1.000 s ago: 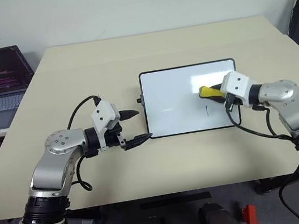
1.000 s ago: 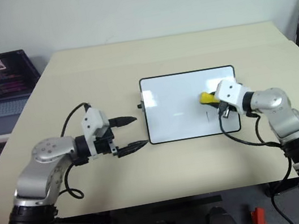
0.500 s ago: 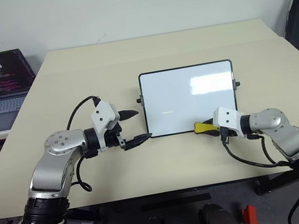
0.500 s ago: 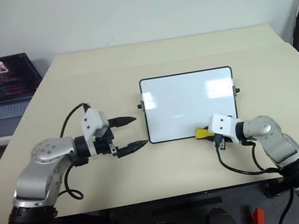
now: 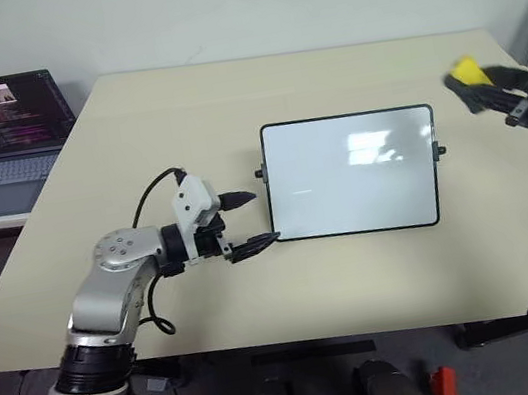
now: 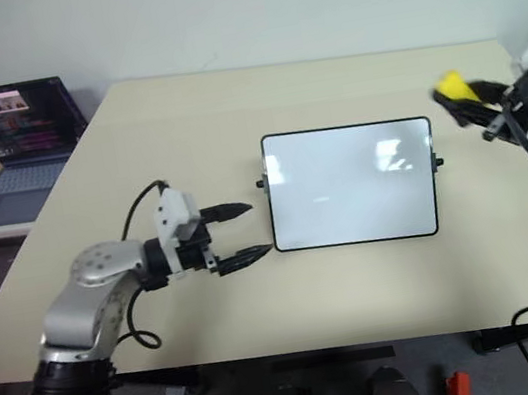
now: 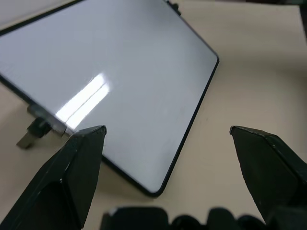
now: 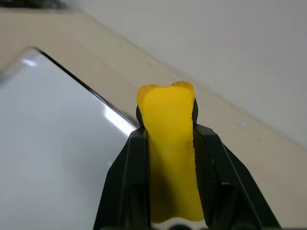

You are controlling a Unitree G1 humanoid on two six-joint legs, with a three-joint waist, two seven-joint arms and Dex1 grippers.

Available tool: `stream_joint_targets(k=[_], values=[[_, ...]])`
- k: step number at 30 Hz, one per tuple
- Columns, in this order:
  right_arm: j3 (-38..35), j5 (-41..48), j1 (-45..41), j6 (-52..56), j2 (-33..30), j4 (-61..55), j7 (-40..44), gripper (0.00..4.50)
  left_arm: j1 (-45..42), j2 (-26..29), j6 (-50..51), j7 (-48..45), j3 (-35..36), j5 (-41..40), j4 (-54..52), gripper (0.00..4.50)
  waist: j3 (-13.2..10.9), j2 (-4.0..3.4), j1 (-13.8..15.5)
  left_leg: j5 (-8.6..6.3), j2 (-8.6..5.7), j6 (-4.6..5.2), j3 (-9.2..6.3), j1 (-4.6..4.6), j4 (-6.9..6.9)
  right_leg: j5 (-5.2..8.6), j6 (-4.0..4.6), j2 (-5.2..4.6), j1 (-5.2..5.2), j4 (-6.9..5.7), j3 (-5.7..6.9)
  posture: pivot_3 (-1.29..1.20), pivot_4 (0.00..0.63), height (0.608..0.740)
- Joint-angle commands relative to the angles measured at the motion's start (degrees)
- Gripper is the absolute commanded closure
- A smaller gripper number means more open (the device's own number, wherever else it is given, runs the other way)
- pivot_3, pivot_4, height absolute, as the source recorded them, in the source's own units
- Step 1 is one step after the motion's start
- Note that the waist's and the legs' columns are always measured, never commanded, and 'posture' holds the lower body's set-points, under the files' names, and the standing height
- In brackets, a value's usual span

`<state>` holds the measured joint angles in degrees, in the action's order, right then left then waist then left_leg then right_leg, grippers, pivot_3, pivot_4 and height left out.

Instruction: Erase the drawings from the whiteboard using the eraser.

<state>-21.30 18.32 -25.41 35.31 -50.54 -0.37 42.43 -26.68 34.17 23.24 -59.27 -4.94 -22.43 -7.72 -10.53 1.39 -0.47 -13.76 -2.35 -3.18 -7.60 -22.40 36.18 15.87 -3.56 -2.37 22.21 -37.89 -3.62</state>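
Your right gripper (image 8: 165, 143) pinching the soft yellow eraser (image 8: 169, 153), left gripper (image 5: 248, 222) spread beside the glossy, blank, black-framed whiteboard (image 5: 352, 175)

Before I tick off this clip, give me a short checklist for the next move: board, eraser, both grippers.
1. Board wiped: ok, its white face shows no blue marks in the head views or the left wrist view.
2. Eraser secured: ok, the right gripper is shut on it, clamped between both fingers.
3. Eraser off the board: ok, the right gripper is raised past the board's right side, near the table edge.
4. Left gripper ready: ok, open, at the board's near left corner, one finger beside the frame; contact cannot tell.
5. Board lying flat: ok, flat on the table.
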Motion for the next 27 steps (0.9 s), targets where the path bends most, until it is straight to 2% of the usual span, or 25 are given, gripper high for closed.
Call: stream_joint_targets(k=[1, 7, 11, 20, 27], values=[[-4.60, -0.39, 0.91, 5.04, 0.07, 4.51, -6.13, 3.62, -3.96, -4.20, -1.49, -0.71, -3.43, -0.42, -0.58, 0.00, -0.03, -0.11, 0.02, 0.00, 0.00, 0.01, 0.02, -0.01, 0.00, 0.00, 0.00, 0.00, 0.03, -0.04, -0.02, 0.00, 0.150, 0.740], [-5.12, -1.70, 4.52, 9.76, 1.63, 13.14, -12.39, 3.62, -6.68, -11.64, -2.84, -1.47, -9.73, 1.05, 0.49, 0.00, -0.01, -0.18, -0.73, 0.01, 0.01, 0.00, 0.16, 0.05, -0.05, 0.00, 0.00, 0.12, 0.07, -0.10, -0.14, 0.00, 0.150, 0.740], [-2.15, -2.69, 5.87, 10.86, 1.44, 16.01, -12.57, 3.62, -6.85, -12.01, -3.58, -1.96, -10.21, 1.79, 1.46, 0.00, 0.01, -0.25, -1.96, 0.01, 0.00, 0.00, 0.30, 0.15, -0.06, 0.00, -0.01, 0.17, 0.07, -0.18, -0.30, 0.00, 0.150, 0.740], [0.53, -4.29, 1.73, 6.17, 1.51, 24.63, -12.90, 3.62, -6.65, -11.58, -4.19, -2.74, -9.97, 2.56, 2.35, 0.00, 0.01, -0.25, -2.46, 0.03, -0.03, 0.04, 0.50, 0.46, -0.01, -0.01, -0.06, 0.22, -0.13, -0.19, -0.46, 0.00, 0.150, 0.740], [2.30, -4.59, 0.82, 5.40, 0.70, 25.13, -11.64, 1.27, -6.08, -11.09, -3.99, -2.10, -9.42, 2.66, 2.01, 0.00, 0.01, -0.25, -2.44, 0.02, 0.01, 0.04, 0.46, 0.42, -0.05, -0.02, -0.08, 0.18, -0.13, -0.18, -0.45, 0.00, 0.150, 0.740]])
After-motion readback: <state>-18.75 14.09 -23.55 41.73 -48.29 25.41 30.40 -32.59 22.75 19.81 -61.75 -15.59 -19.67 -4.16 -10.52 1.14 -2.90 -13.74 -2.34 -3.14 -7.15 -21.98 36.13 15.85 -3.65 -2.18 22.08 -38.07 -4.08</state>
